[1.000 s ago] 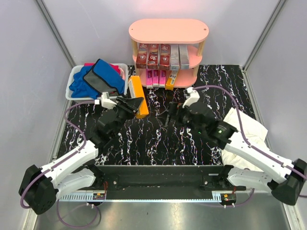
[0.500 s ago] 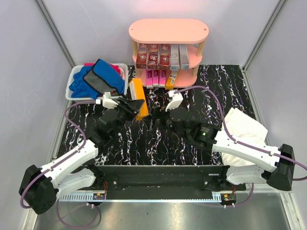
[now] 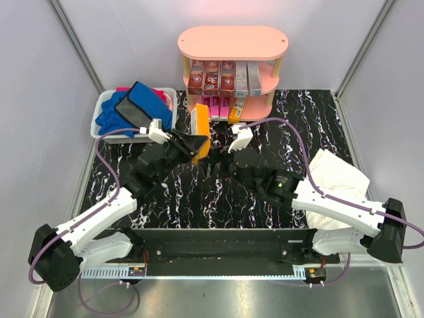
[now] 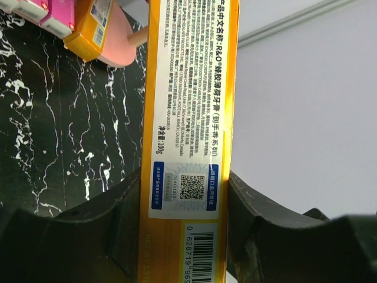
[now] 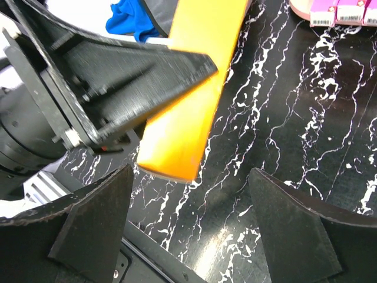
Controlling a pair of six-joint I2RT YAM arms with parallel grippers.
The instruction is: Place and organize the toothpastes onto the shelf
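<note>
My left gripper (image 3: 193, 143) is shut on an orange toothpaste box (image 3: 200, 130), held off the table in front of the shelf (image 3: 232, 41). In the left wrist view the box (image 4: 188, 106) stands lengthwise between both fingers (image 4: 265, 224). My right gripper (image 3: 217, 159) is open just right of it; in the right wrist view the box's lower end (image 5: 191, 100) hangs just ahead of the spread, empty jaws (image 5: 189, 174). Dark red and silver toothpastes (image 3: 225, 77) stand on the middle tier. Pink ones and an orange one (image 3: 222, 107) stand on the bottom tier.
A white bin (image 3: 99, 109) with blue and grey cloths (image 3: 136, 107) and a pink cloth sits at the back left. A white cloth (image 3: 339, 173) lies at the right, beside my right arm. The shelf's bottom tier (image 4: 118, 44) is just ahead of the held box.
My left gripper has carried the orange box to the right, toward the shelf. My right arm swung left to meet it, and its jaws narrowed slightly.
</note>
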